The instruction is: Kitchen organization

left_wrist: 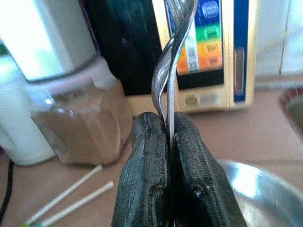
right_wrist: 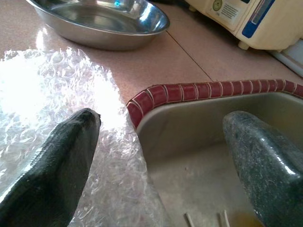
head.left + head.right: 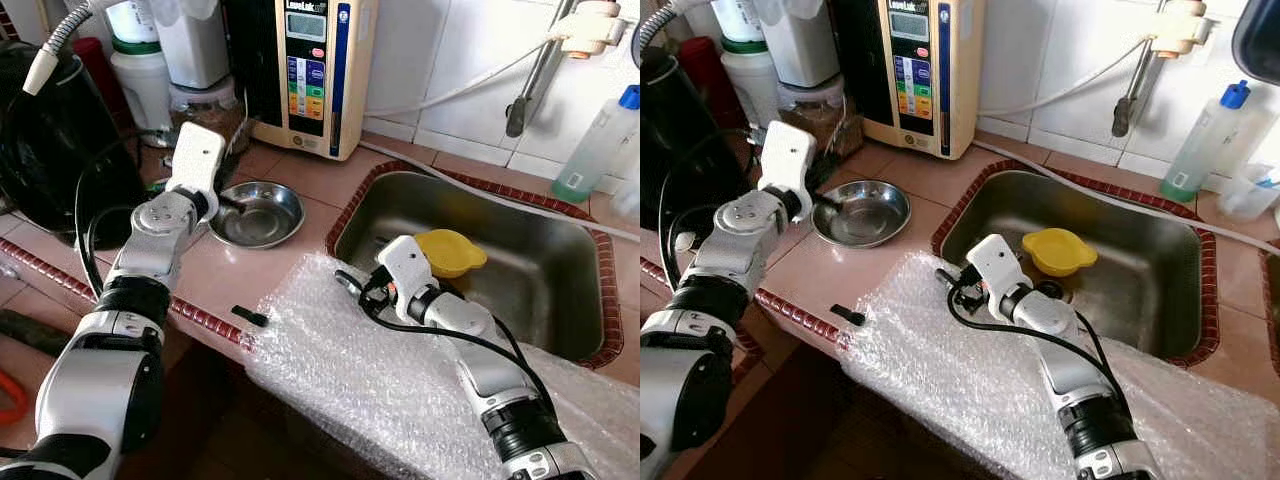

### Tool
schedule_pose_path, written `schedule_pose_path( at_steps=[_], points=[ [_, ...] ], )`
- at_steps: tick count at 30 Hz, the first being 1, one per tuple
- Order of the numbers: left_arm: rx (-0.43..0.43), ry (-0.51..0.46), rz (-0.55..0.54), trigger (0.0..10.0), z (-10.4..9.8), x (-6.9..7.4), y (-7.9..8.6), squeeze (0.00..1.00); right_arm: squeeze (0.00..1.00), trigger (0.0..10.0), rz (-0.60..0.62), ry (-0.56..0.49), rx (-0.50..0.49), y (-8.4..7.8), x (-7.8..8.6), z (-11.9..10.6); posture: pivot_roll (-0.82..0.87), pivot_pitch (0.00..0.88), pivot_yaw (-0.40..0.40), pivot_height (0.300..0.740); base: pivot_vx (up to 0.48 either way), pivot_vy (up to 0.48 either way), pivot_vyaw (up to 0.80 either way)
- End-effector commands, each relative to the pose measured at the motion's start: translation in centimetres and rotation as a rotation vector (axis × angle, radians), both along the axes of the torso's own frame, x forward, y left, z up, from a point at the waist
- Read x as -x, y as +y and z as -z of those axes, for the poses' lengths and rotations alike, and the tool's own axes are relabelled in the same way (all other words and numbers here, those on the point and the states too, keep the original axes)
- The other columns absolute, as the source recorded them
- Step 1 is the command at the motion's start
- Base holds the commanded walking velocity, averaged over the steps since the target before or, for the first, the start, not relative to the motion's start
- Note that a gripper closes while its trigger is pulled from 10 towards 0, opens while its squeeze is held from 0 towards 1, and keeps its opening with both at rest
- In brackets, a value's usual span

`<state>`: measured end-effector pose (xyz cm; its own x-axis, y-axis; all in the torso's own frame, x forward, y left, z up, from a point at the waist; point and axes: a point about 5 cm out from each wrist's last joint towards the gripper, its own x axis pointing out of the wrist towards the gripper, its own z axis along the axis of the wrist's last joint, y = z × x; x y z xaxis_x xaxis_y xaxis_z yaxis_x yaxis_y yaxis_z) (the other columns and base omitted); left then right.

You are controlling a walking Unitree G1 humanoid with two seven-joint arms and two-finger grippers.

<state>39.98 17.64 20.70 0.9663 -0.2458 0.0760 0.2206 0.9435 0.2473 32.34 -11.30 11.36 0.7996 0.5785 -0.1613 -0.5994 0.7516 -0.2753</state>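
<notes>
Left claw [image 1: 168, 142], clenched on cutlery [image 1: 173, 56], should lower gently into the steel bowl [image 3: 258, 213]; right claw [image 2: 161, 156] gapes over the sink [image 3: 560, 300].

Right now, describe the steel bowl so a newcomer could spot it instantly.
Start at the steel sink with its red tile rim. On the pink counter to its left, in front of the cream water ionizer, sits the steel bowl. It is the only shallow, shiny round dish on the counter; the yellow bowl lies inside the sink instead.
</notes>
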Motion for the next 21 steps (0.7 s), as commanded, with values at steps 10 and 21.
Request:
schedule_pose_path(
  at_steps=[10, 21],
  points=[
    [0.536, -0.059, 0.392, 0.0, -0.5, 2.0, -5.3, 0.0, 0.0, 10.0, 0.152, -0.109, -0.039, -1.6, -1.7, -2.0, 0.06, 0.0, 0.017, 0.74, 0.0, 0.0, 0.0],
    [0.61, 0.056, 0.586, 0.0, 1.7, 4.0, -8.7, 0.0, 0.0, 10.0, 0.333, -0.255, -0.204, -4.4, -2.9, -5.6, 0.06, 0.0, 0.017, 0.74, 0.0, 0.0, 0.0]
  ],
)
